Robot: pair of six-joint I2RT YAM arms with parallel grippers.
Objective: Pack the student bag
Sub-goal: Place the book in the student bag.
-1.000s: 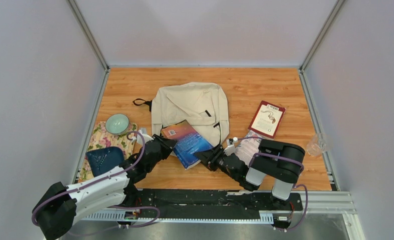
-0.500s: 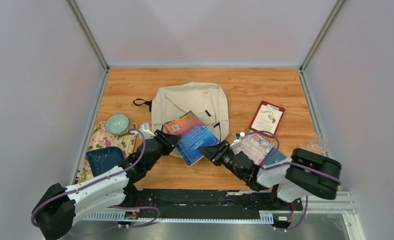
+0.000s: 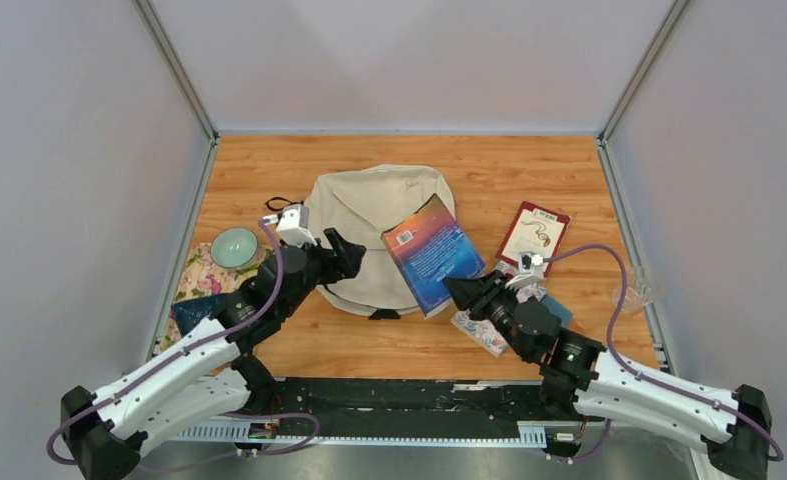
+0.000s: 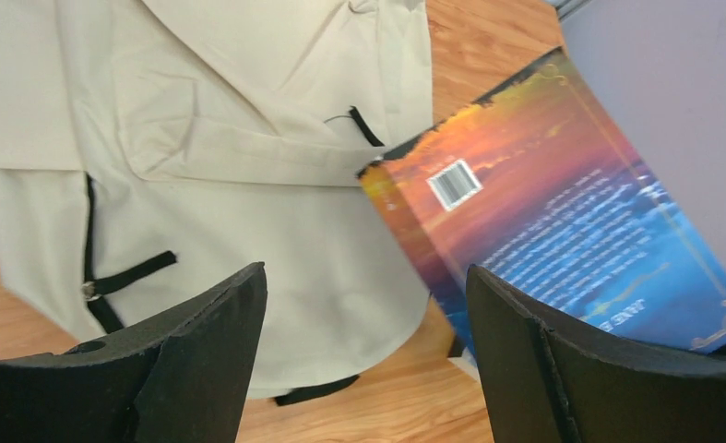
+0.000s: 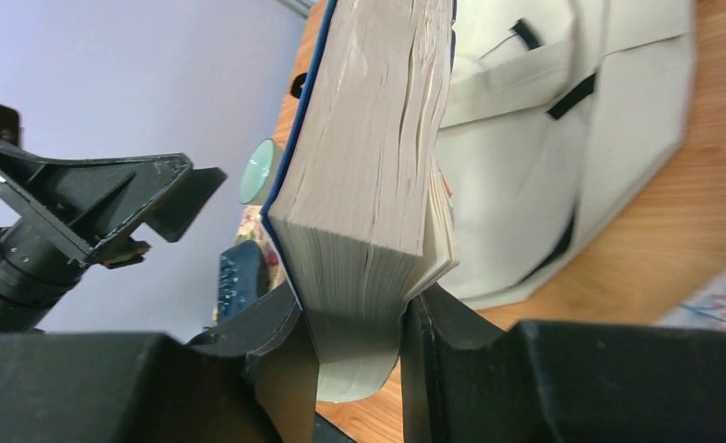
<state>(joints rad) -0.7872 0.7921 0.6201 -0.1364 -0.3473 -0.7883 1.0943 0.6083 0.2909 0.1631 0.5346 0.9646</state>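
The student bag (image 3: 369, 225), cream-beige with black straps, lies flat mid-table and also fills the left wrist view (image 4: 248, 175). A thick book (image 3: 432, 252) with a blue and orange cover is held up at a tilt by the bag's right edge. My right gripper (image 3: 466, 293) is shut on the book's lower end, with the page edges (image 5: 368, 166) rising between its fingers (image 5: 276, 323). My left gripper (image 3: 347, 256) hovers over the bag's lower left part. It stands open (image 4: 366, 277) with nothing between its fingers, and the book's back cover (image 4: 562, 221) lies off to its right.
A teal bowl (image 3: 234, 246) sits on a floral cloth (image 3: 201, 272) at the left edge, with a dark blue item (image 3: 191, 312) partly under my left arm. A red-and-white booklet (image 3: 534, 238) lies right of the book. A clear cup (image 3: 634, 291) stands at the right wall. A floral packet (image 3: 481, 335) lies under my right arm.
My left gripper opened, came off the book and moved up and back over the bag. My right gripper kept hold of the book, lifting it and swinging it right.
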